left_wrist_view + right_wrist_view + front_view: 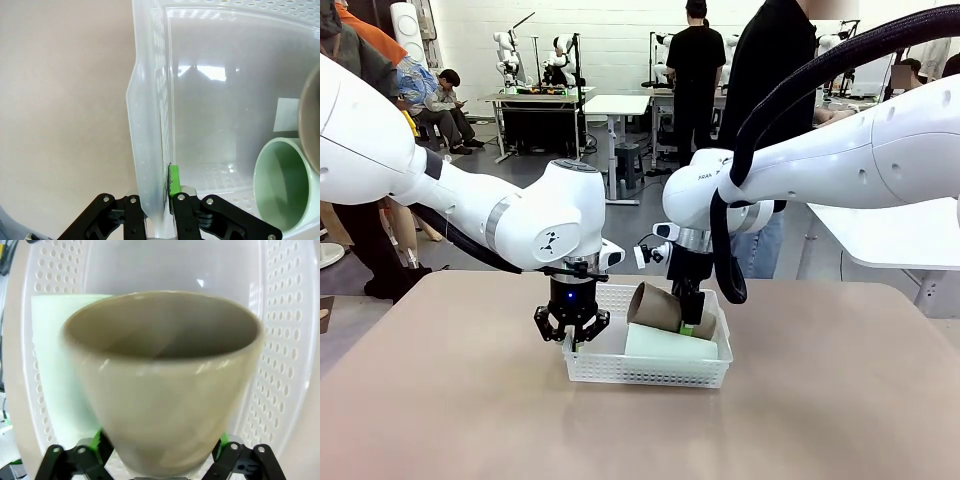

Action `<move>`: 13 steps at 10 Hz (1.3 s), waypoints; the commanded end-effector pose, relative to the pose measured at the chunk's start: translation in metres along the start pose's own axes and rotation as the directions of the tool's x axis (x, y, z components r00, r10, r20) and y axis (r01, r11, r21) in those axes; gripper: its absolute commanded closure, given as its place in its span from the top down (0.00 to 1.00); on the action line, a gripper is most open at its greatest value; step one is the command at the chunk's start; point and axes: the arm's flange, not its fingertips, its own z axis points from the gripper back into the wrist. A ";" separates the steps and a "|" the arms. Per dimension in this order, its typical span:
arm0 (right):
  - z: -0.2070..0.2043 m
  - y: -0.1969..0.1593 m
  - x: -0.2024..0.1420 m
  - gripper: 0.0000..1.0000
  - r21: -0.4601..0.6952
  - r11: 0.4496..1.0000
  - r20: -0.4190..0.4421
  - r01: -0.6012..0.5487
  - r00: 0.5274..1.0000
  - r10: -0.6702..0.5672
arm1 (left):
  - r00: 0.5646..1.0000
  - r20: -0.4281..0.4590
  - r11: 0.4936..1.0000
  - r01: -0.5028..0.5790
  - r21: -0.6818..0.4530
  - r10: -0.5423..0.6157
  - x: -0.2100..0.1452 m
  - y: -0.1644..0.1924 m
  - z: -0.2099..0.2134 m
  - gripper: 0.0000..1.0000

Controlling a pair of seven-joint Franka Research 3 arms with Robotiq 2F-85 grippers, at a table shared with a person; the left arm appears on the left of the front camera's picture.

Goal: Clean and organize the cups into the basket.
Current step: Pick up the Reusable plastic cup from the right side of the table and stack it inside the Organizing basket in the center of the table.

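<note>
The white basket (650, 378) sits mid-table. My left gripper (572, 335) is shut on its left side wall (150, 125), one green pad (173, 181) inside and the other finger outside. Inside lies a pale mint cup (670, 345) on its side, its mouth facing the left wrist camera (282, 185). A tan cup (655, 305) leans tilted on top of it. My right gripper (690, 318) stands over the tan cup's base with its fingers spread to either side (160, 450). That cup (160, 380) has its mouth facing the wrist camera, with the mint cup (55, 365) beside it.
The beige table (450, 400) has free room all around the basket. A person in black (770, 90) stands at the far side, behind my right arm. Other tables and people are farther back.
</note>
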 end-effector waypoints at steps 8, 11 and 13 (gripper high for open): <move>0.045 0.023 -0.026 1.00 -0.129 0.991 0.067 0.018 0.998 -0.009 | 1.000 -0.003 1.000 0.001 0.002 -0.001 -0.001 0.001 0.000 0.00; 0.121 0.093 -0.126 1.00 -0.316 0.941 0.289 0.118 0.957 -0.023 | 1.000 -0.003 1.000 0.001 0.002 -0.001 -0.001 0.001 0.000 0.00; 0.147 0.143 -0.200 1.00 -0.361 0.921 0.418 0.147 0.908 0.019 | 1.000 -0.003 1.000 0.001 0.002 -0.001 -0.001 0.001 0.000 0.00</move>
